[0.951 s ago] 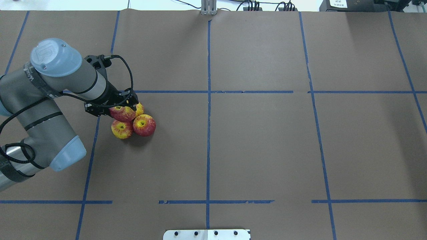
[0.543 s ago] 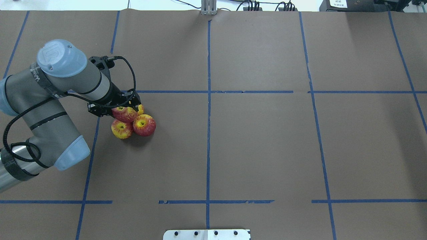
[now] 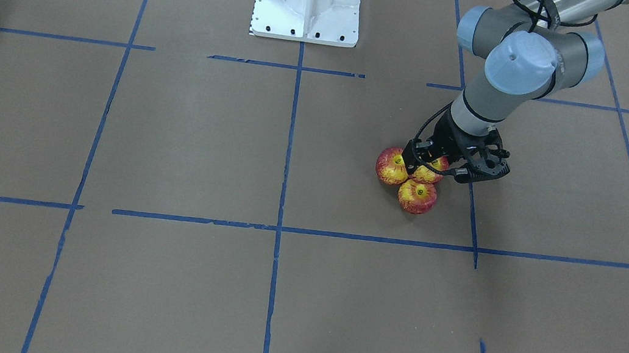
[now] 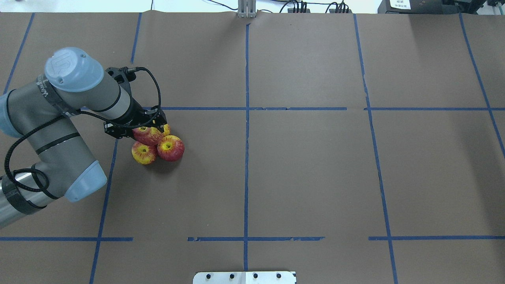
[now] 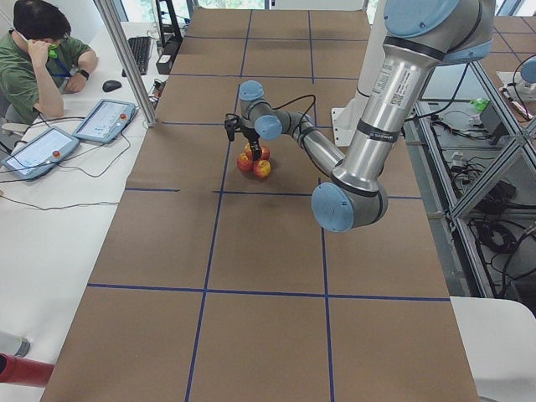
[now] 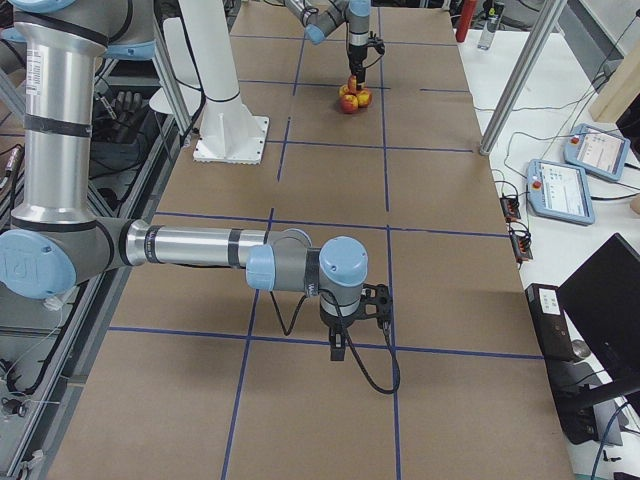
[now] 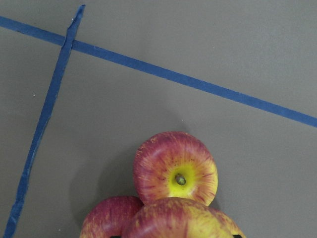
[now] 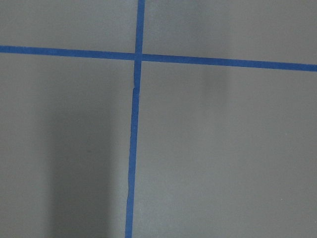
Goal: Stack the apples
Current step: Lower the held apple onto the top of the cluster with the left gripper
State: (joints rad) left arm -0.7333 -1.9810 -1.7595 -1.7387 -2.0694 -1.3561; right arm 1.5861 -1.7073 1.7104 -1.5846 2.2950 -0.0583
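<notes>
Now the left gripper (image 4: 141, 127) sits a tiny bit more to its right than before. It holds the top apple (image 4: 149, 136) tight, right over the three bottom apples (image 4: 171, 148) on the table (image 4: 315, 165).

**Left arm** (image 4: 86, 94), left of the overhead frame: grey cylindrical links with black bands. Pale blue joint caps (image 4: 73, 69) carry a raised UR logo and small screws. A black cable (image 4: 157, 88) loops to the black left end effector (image 4: 143, 128).

**Right arm** (image 6: 190, 245), lower left of the right-side frame: same colours, with a black right end effector (image 6: 340, 348).
</notes>
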